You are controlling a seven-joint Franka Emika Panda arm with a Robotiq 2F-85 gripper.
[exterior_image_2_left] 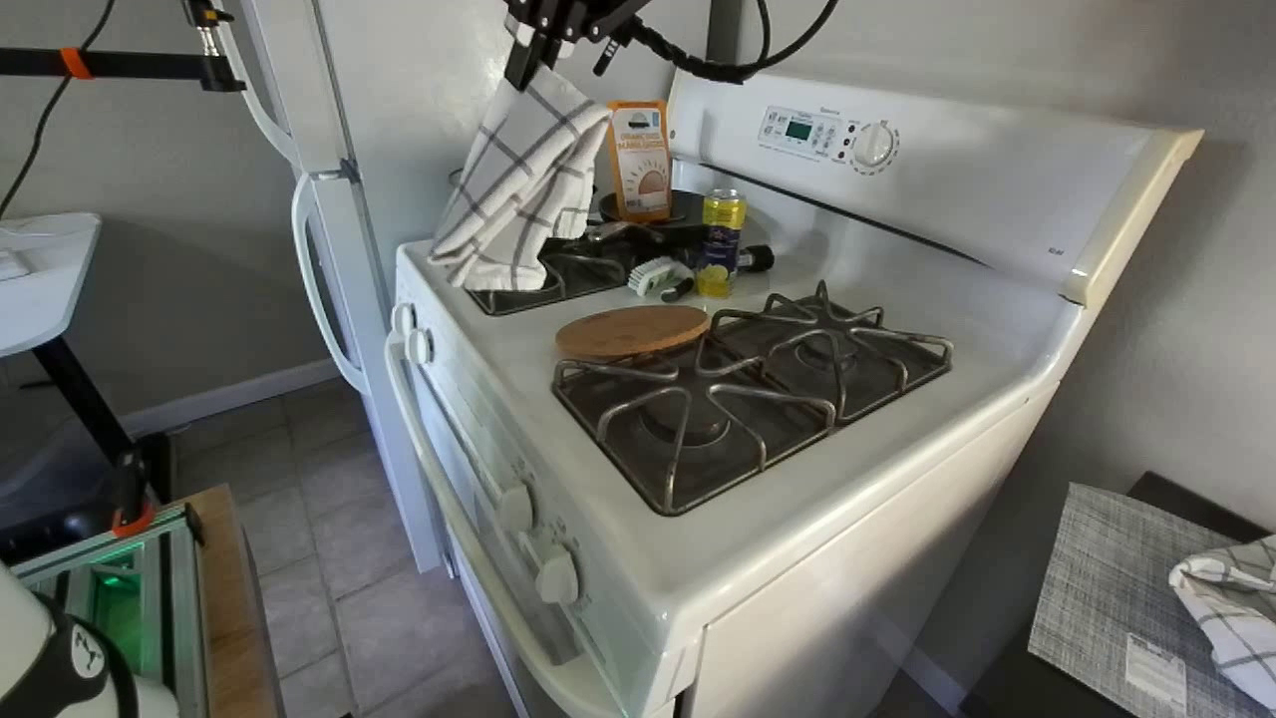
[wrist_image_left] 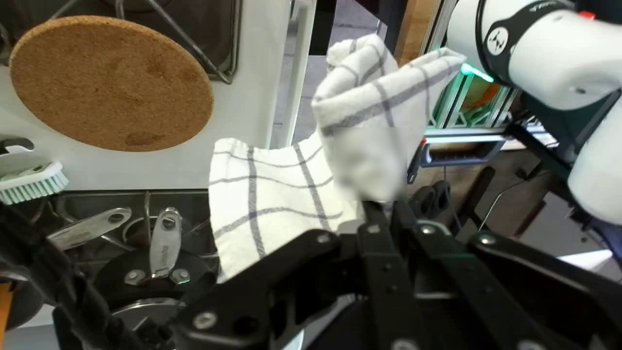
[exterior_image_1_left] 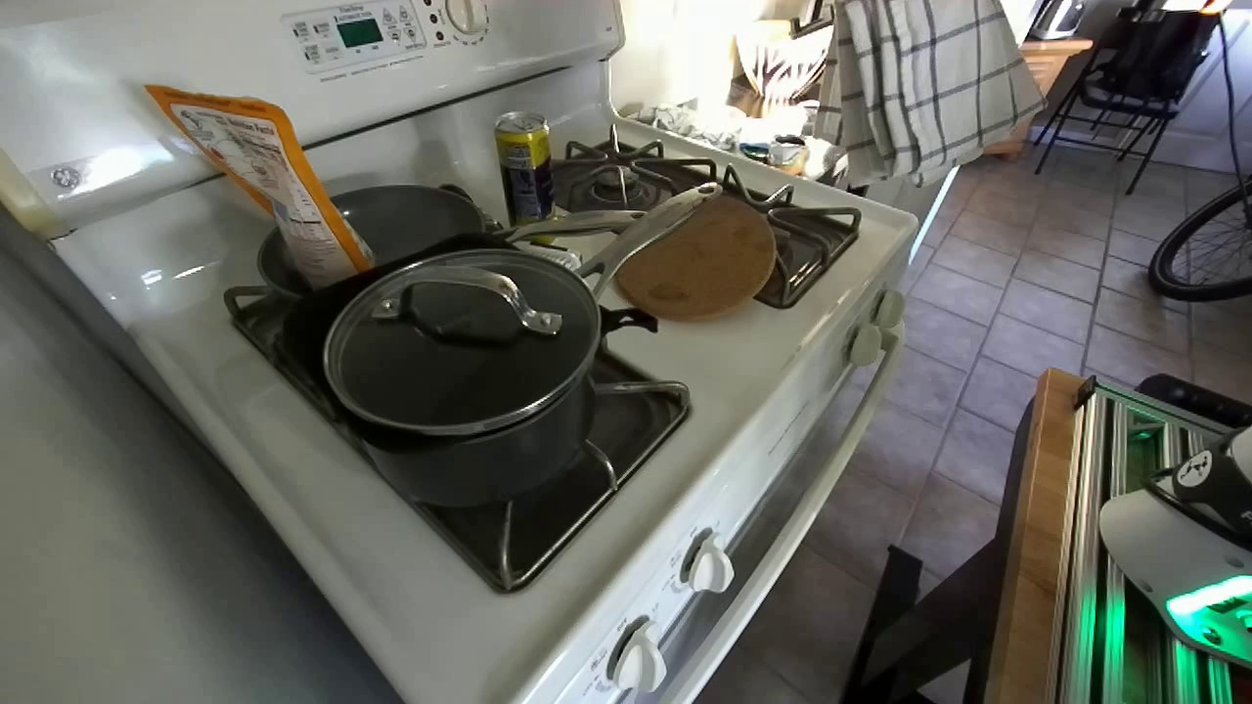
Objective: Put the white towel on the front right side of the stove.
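Claw [wrist_image_left: 388, 211]: pinched tight on the white towel [exterior_image_2_left: 523, 189], though a blurry patch at the tips hides how much fabric you've got.
Towel: hanging in midair, seemingly over the stove [exterior_image_2_left: 797, 494], which is your table here, near its front edge and left of where you want it; no contact underneath that I can see.
Front right grate [exterior_image_2_left: 681, 429]: your landing spot, I'd say, by the front right corner of the table.
Cork trivet [wrist_image_left: 112, 82]: looks to be on the way, so I'd carry high enough that the loose hem doesn't drag across it.
Oven handle [wrist_image_left: 298, 73]: stay back from the front edge or the towel could slide over this. Lower till the hem piles up, sink a touch more, then let go and lift straight.
Lidded pot [exterior_image_1_left: 469, 391]: near the left edge, in full in an exterior view, while the wrist view gives you only part of it.
Extra checked cloth [exterior_image_2_left: 1231, 618]: shows past the right edge in an exterior view but not from the wrist, so don't mix them up.
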